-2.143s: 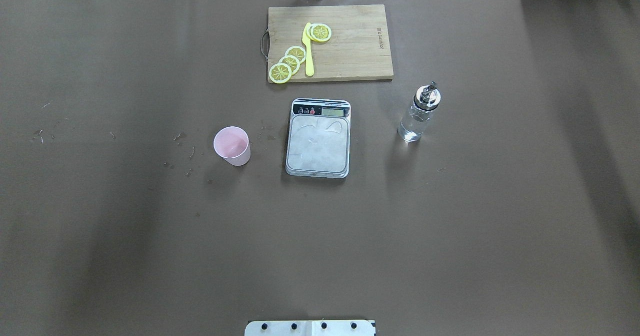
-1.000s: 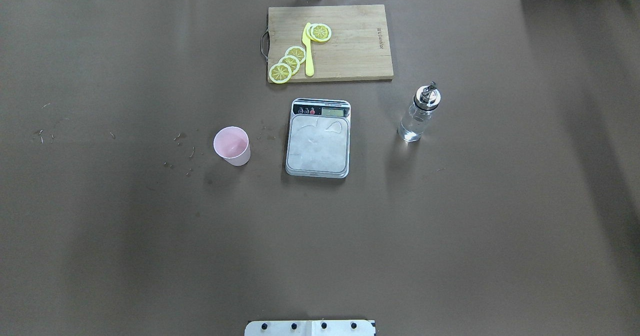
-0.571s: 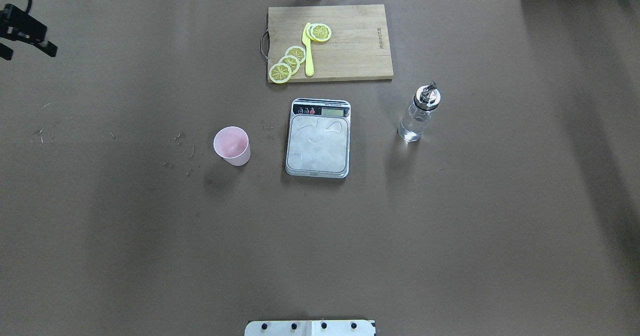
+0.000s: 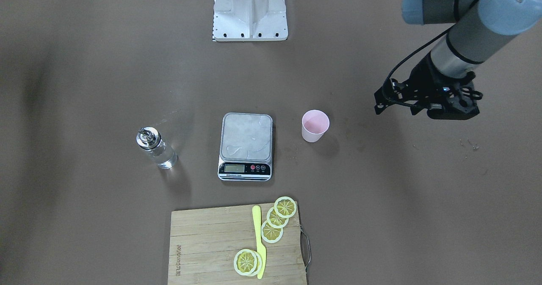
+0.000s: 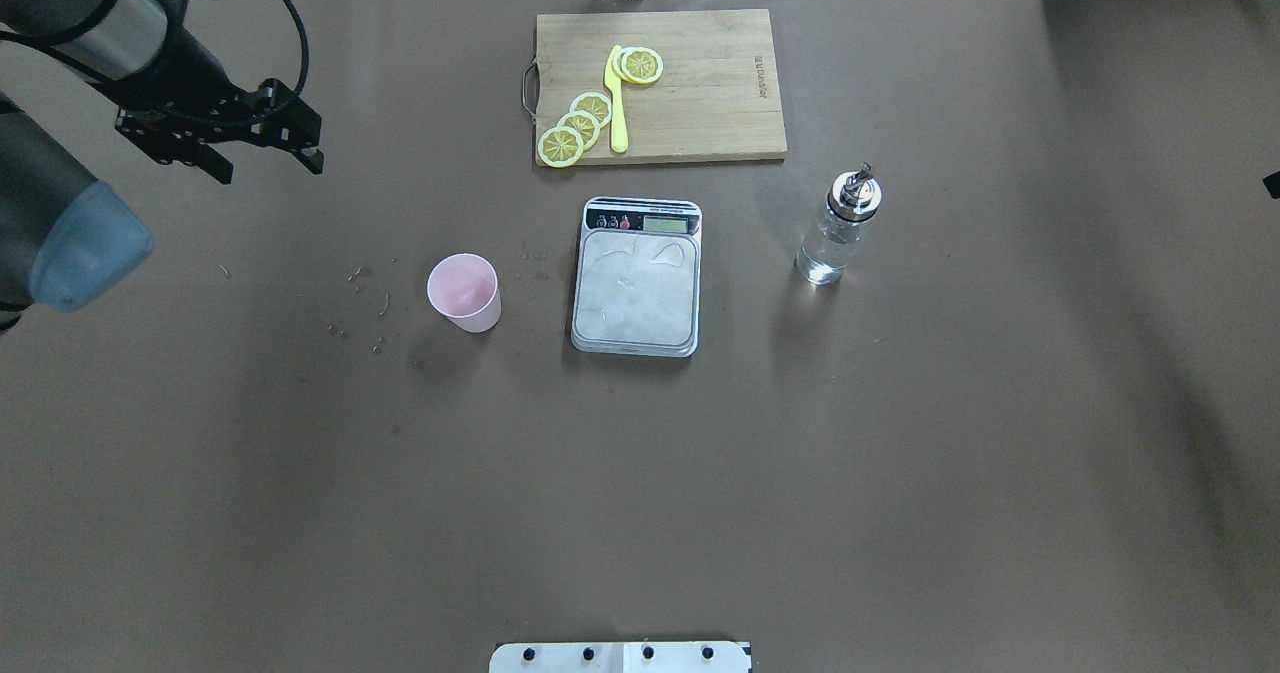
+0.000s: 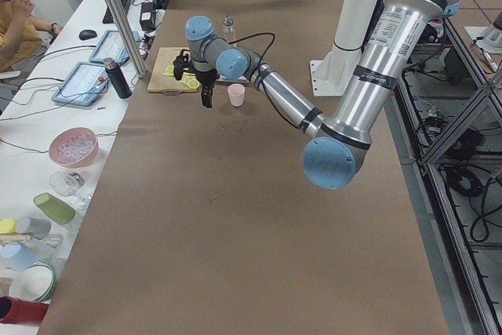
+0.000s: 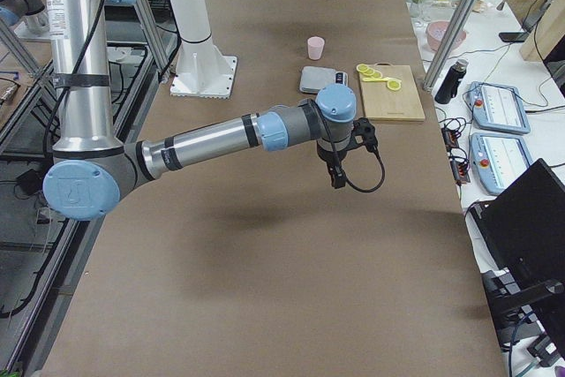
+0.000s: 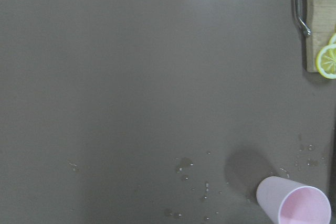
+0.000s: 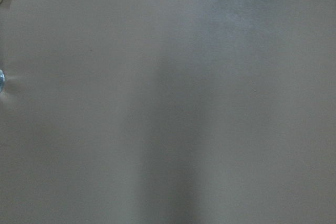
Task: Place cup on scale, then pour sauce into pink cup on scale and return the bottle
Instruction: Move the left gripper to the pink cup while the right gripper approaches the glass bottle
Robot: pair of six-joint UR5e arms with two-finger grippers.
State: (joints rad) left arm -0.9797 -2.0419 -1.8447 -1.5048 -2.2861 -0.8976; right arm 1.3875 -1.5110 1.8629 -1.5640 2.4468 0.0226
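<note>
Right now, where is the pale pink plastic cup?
In the overhead view, the pale pink plastic cup stands upright just left of the silver-grey digital scale, not touching it.

Overhead cam sits behind the robot, high up, looking forward and down. You get the cutting board (image 5: 690, 83) at the far edge, the scale (image 5: 637, 283) mid-table and the base plate (image 5: 620, 656) at the bottom. The front-facing cam is across the table, staring steeply down back at the robot, so it's the same patch flipped: board nearest, base on top. Both catch the cup (image 5: 464, 292) and bottle (image 5: 838, 228). The side cams sit at each table end, farther back, looking along its length; both share the board and cup. Left wrist cam hangs close over the tablecloth (image 8: 131, 77), catching the cup and the board's handle (image 8: 301, 3). Right wrist cam looks down at the tablecloth, close up.
</note>
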